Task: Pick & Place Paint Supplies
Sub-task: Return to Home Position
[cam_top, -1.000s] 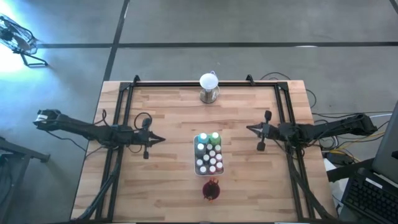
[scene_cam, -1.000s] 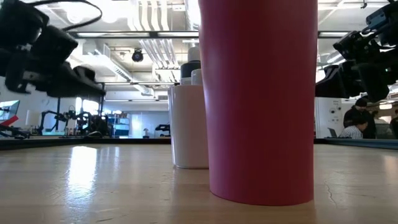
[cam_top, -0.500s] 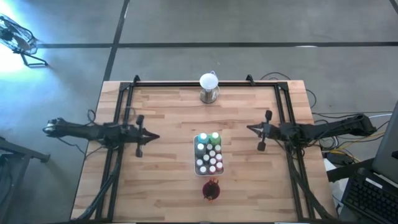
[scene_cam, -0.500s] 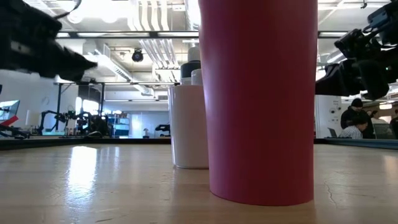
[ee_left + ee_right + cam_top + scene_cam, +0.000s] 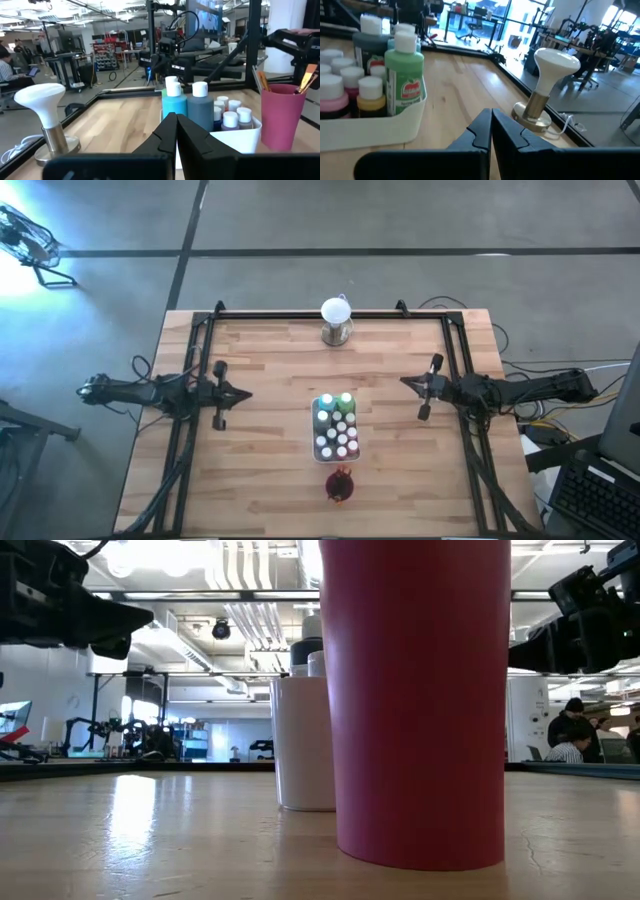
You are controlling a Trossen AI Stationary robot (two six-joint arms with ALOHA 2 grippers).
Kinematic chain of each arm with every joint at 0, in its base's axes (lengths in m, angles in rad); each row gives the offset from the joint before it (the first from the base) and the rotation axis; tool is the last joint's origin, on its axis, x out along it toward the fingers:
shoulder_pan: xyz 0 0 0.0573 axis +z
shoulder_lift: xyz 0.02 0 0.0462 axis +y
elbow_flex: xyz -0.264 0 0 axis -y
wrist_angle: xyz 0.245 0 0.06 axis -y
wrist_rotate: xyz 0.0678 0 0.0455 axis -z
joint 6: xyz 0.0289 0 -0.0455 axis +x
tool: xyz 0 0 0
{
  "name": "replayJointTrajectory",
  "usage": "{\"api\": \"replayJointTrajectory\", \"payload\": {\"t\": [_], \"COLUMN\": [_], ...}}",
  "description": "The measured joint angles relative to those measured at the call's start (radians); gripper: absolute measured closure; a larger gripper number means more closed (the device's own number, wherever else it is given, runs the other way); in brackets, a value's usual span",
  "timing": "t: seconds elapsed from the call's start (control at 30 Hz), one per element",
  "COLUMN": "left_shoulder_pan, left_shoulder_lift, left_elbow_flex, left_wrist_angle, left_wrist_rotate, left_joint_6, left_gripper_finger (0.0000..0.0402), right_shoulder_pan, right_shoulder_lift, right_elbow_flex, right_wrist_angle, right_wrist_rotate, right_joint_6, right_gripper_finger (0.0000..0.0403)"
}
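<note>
We log the left gripper (image 5: 243, 393) hanging above the left part of the table (image 5: 260, 470), well apart from the white tray (image 5: 240, 139). Its 2 fingers are pressed together tip to tip, with nothing held. The right gripper (image 5: 405, 383) sits above the right part of the table, also well apart from the tray. Its fingers are closed tight too, and nothing is between them. Both grippers point inward toward the tray.

The paint bottles (image 5: 337, 427) stand upright with white caps up, packed close together inside the tray at the middle of the table. The 3 taller ones, a teal bottle (image 5: 173, 102), a green bottle (image 5: 404, 82) and a dark grey-blue bottle, stand at the tray end that faces the white globe (image 5: 336, 320). The globe sits on its metal base at the table's far edge, well apart from the tray.

The dark red cup (image 5: 281, 117) stands upright just beside the tray's other end. The brushes (image 5: 262, 80) stand in the cup, with their thin handles sticking out above its rim. We see no bottle or brush lying loose on the wood.
</note>
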Motion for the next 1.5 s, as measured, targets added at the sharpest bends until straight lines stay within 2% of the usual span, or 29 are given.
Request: {"api": "replayJointTrajectory", "payload": {"t": [0.27, 1.5], "left_shoulder_pan": [0.0, 0.0], "left_shoulder_lift": [0.002, 0.002], "left_elbow_flex": [0.0, 0.002], "left_wrist_angle": [0.006, 0.012], "left_wrist_rotate": [0.001, 0.003], "left_joint_6": [0.0, 0.0], "left_gripper_finger": [0.039, 0.039], "right_shoulder_pan": [0.0, 0.0], "right_shoulder_lift": [-0.032, -0.032], "right_elbow_flex": [0.0, 0.0], "right_wrist_angle": [0.001, 0.001], "right_wrist_rotate": [0.0, 0.0], "right_joint_6": [0.0, 0.0], "right_gripper_finger": [0.0394, 0.0394]}}
